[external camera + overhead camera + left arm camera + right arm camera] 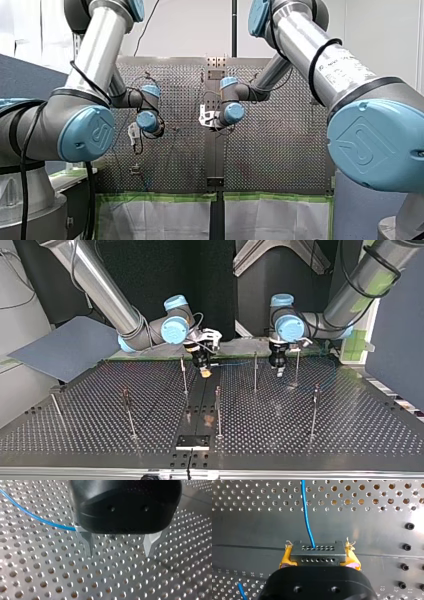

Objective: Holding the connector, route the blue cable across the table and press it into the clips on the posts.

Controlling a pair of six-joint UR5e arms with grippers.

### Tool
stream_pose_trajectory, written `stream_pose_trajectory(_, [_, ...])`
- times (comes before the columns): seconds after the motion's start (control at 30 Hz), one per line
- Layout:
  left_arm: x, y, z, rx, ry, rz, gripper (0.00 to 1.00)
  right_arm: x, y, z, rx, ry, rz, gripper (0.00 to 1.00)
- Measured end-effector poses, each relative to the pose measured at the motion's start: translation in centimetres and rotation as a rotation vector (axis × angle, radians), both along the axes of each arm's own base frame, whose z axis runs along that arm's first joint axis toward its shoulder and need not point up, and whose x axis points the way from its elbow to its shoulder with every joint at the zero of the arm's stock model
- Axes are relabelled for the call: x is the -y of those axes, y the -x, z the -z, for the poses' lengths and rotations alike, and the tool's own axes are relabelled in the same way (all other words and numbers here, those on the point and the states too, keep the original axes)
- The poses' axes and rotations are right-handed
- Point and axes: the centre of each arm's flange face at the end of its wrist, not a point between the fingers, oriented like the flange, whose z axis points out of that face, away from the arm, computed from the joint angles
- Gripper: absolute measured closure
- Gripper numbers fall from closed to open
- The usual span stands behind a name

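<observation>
Between the yellow pads of my right gripper (319,555), its wrist view alone shows a grey rectangular multi-hole connector (317,553) clamped, a thin blue cable (306,512) leaving ahead. My left gripper (119,550) stands spread, nothing between its metal fingers (88,542); the cable vanishes behind its black body. Thin metal posts (255,372) rise from the perforated metal table (100,405) before a dark backdrop (165,265); their clips are too small to tell.
</observation>
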Motion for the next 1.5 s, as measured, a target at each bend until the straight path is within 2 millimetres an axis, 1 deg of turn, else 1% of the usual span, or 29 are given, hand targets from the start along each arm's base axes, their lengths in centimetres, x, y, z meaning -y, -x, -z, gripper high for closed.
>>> stream_pose_trajectory(0.17, [0.6,2.1,-0.5,-0.038,-0.013,0.014,0.0,0.0,0.0,0.0,0.002,0.0,0.004,1.0])
stream_pose_trajectory(0.4, [1.7,5.6,0.3,-0.113,-0.046,0.045,0.0,0.0,0.0,0.0,0.003,-0.003,0.0,1.0])
stream_pose_trajectory(0.47, [1.9,6.3,0.1,-0.111,-0.046,0.052,0.0,-0.1,0.0,0.0,0.002,-0.004,-0.001,1.0])
stream_pose_trajectory(0.6, [2.5,7.6,-1.1,-0.086,-0.042,0.066,0.0,-0.2,-0.1,0.0,0.002,-0.005,-0.004,1.0])
stream_pose_trajectory(0.7, [3.0,8.2,-1.7,-0.072,-0.04,0.077,0.0,-0.4,-0.2,0.0,0.0,-0.007,-0.007,1.0])
stream_pose_trajectory(0.77, [3.3,8.5,-1.8,-0.071,-0.04,0.085,0.0,-0.5,-0.3,0.0,-0.001,-0.008,-0.009,1.0])
stream_pose_trajectory(1.07, [5.1,10.5,-0.9,-0.082,-0.04,0.132,0.0,-0.7,-0.3,0.1,-0.006,-0.015,-0.01,1.0])
stream_pose_trajectory(1.2, [6.2,11.1,-0.7,-0.066,-0.026,0.153,0.0,-0.7,-0.1,0.2,-0.017,-0.023,-0.008,1.0])
stream_pose_trajectory(1.5, [8.4,11.2,-1.3,0.006,0.041,0.185,0.0,-0.7,0.3,0.3,-0.037,-0.038,-0.004,1.0])
